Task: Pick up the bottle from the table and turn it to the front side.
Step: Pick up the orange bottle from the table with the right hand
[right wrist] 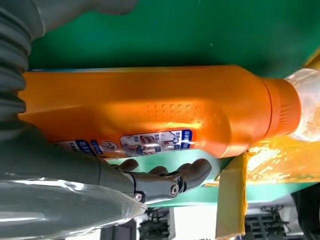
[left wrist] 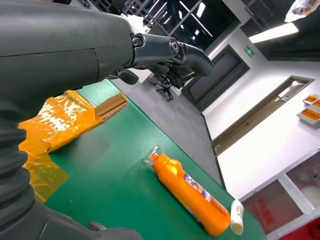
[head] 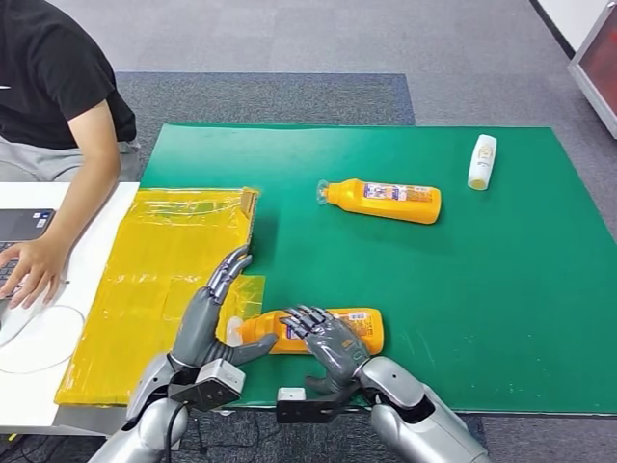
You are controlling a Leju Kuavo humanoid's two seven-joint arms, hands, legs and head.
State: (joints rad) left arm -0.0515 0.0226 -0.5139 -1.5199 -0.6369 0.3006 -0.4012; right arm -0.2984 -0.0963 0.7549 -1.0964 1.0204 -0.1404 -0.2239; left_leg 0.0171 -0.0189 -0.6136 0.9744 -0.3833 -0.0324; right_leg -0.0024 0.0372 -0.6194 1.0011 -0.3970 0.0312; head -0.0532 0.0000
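Orange bottle (head: 320,331) lies on its side at the near edge of the green worktop (head: 509,289), cap end toward the yellow sheet (head: 167,270). Right hand (head: 331,342) rests over the bottle's body, fingers draped on it; cannot tell if it actually grips. Left hand (head: 211,323) released, fingers spread, thumb by the cap end. Second orange bottle (head: 382,201) and small white bottle (head: 482,161) lie farther back. Person's hand (head: 33,270) at left.

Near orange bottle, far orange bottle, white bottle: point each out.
near orange bottle (head: 367,331), head view, bottom end of body.
far orange bottle (head: 386,202), head view, label.
white bottle (head: 482,161), head view, mid-body.
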